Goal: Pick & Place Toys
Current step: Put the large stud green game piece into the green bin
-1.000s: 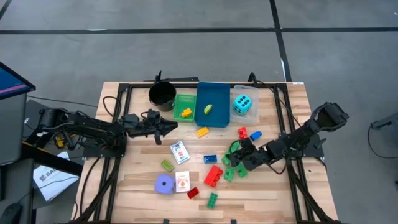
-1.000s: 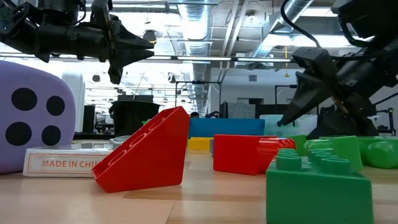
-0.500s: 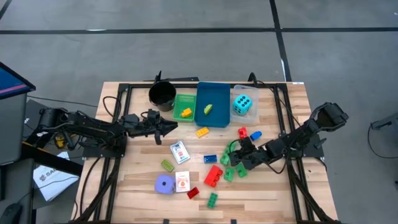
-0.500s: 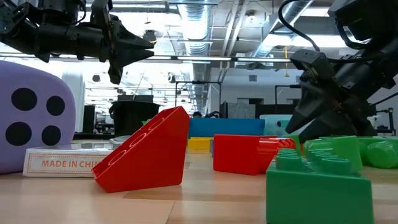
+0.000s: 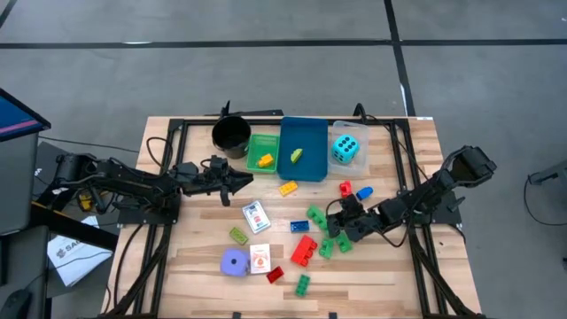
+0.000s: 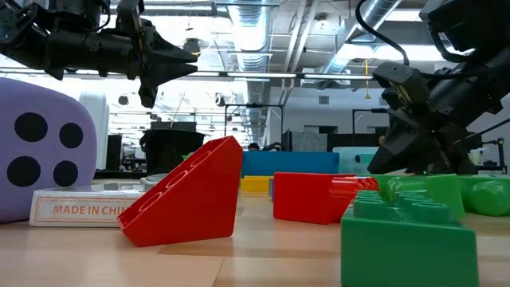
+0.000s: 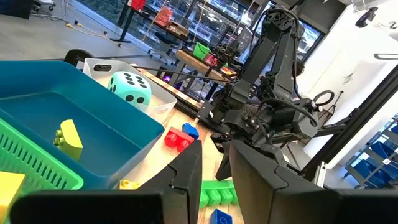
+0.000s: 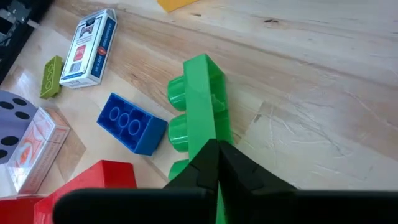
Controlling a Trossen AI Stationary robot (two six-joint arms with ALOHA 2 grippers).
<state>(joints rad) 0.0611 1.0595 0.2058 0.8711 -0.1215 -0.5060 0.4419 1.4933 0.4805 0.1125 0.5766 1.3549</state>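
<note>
Toys lie scattered on the wooden table: red bricks (image 5: 304, 250), a blue brick (image 8: 132, 123), green bricks (image 5: 330, 245), a purple die (image 5: 234, 262) and two card packs (image 5: 256, 217). A cyan die (image 5: 346, 148) sits in the clear tray. My right gripper (image 5: 335, 215) slants down at mid-right, shut empty over a green brick (image 5: 314, 213). My left gripper (image 5: 249, 182) hovers level near the green tray (image 5: 252, 142), its fingers a narrow gap apart with nothing between them. My right gripper has its two fingertips shut together over the near end (image 8: 210, 134) of the green brick, and a thin strip of green shows between them. The fingers slant down from the table's right, along the brick. Its studs face sideways. I cannot tell whether it rests on the table.
A black cup (image 5: 231, 135), the green tray, a blue tray (image 5: 303, 164) with a yellow-green brick, and the clear tray line the far edge. A yellow brick (image 5: 288, 188), a red brick (image 5: 345, 188) and a blue piece (image 5: 364, 190) lie in front of them. Black frame rails border the table.
My right gripper has shut from wide open over the green brick and rolled slightly, staying in place. The green brick now sticks out past the fingertips toward the table's left.
</note>
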